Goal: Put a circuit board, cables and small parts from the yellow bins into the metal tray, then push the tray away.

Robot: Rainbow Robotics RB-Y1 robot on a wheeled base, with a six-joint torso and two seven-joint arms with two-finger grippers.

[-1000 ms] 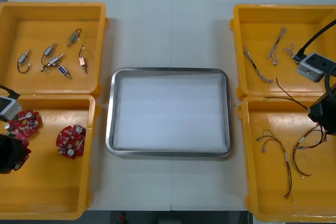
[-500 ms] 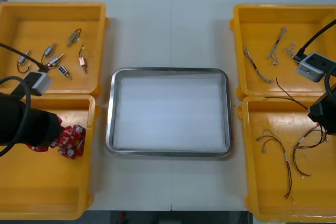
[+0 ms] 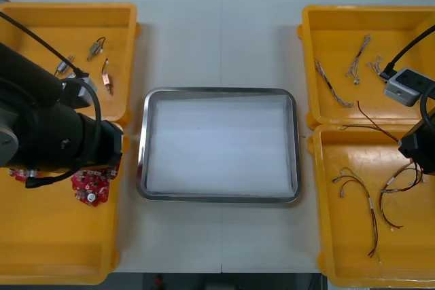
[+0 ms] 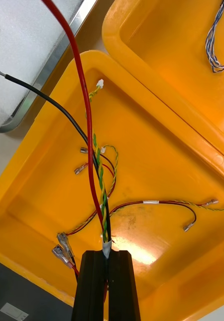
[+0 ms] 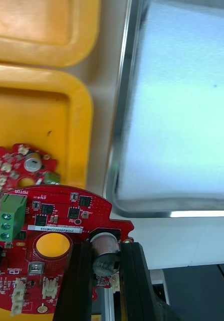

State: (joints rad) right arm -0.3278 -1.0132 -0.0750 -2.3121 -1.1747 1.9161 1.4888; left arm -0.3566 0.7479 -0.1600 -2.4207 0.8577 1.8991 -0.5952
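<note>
Over near-left bin point(image 3: 54, 249), left gripper point(image 5: 106, 249) clamping circuit board point(image 5: 62, 213), right gripper point(image 4: 107, 257) pinching cables point(image 4: 100, 176).

Electronics assembly lab: yellow bins point(image 3: 41, 256), circuit boards point(image 3: 92, 188), cables point(image 4: 89, 125), metal tray point(image 3: 143, 161).

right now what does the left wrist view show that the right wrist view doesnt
Left wrist view, not the right: the left pincer shut on a red circuit board, with a second board partly under it in the bin. Right wrist view, not the left: the right pincer shut on a cable bundle of red, black and twisted yellow-green strands, loose red and yellow cables in the bin below, and a blue and white cable in the next bin. Both: the metal tray, white inside, and yellow bins.
</note>
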